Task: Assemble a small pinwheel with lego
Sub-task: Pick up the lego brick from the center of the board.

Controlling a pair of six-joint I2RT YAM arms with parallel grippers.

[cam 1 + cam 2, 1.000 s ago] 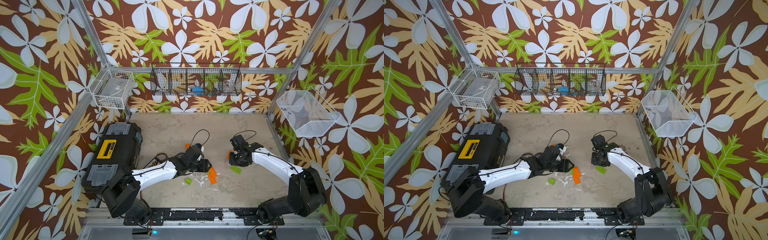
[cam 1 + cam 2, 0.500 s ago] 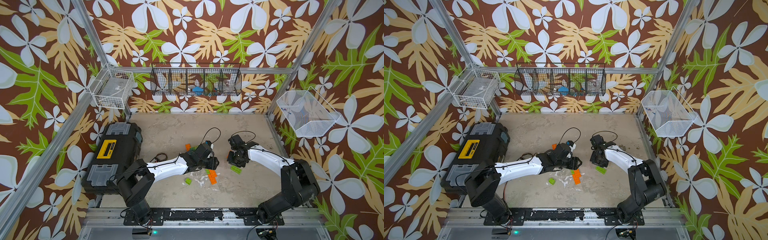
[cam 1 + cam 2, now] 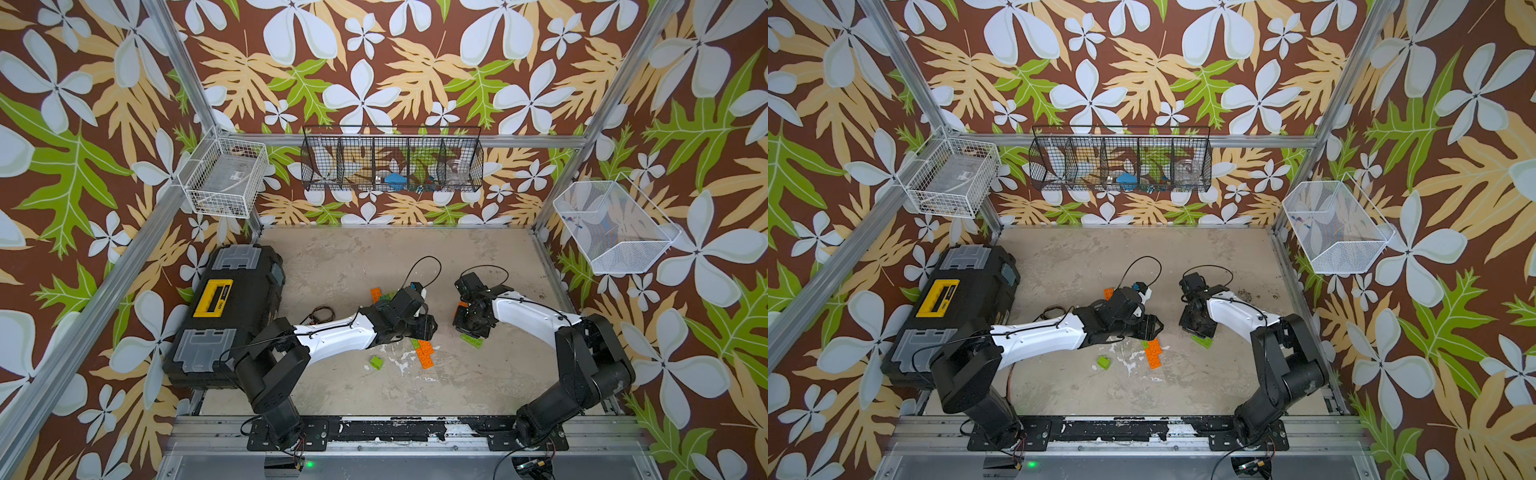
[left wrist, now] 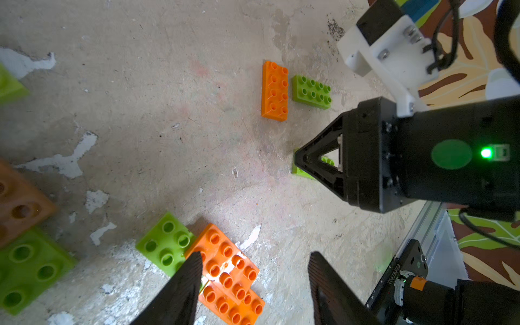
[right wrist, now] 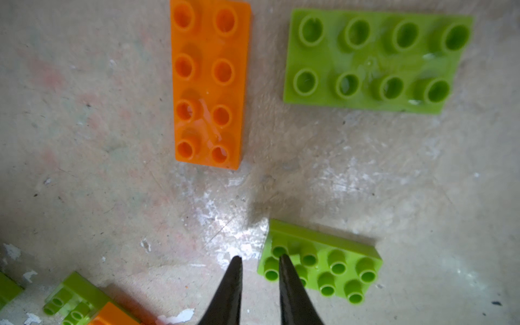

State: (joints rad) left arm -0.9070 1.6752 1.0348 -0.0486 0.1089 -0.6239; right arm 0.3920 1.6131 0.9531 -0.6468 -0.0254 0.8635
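Right gripper: you've narrowed its jaws to a slit, still empty, with one tip at the end of the lime brick.
Left gripper: it has slid in, jaws apart and empty, above the joined orange bricks on the floor.
Meaning: nothing is lifted yet (the pinwheel is barely begun).

In a top view the left arm runs from its base at lower left of centre toward mid-frame, white forearm low and nearly level; the left gripper points right and downward, jaws well apart; the right arm folds up from lower right, forearm reaching left; the right gripper points down, its fingers parted by a slim gap; the grippers are near each other, not touching.
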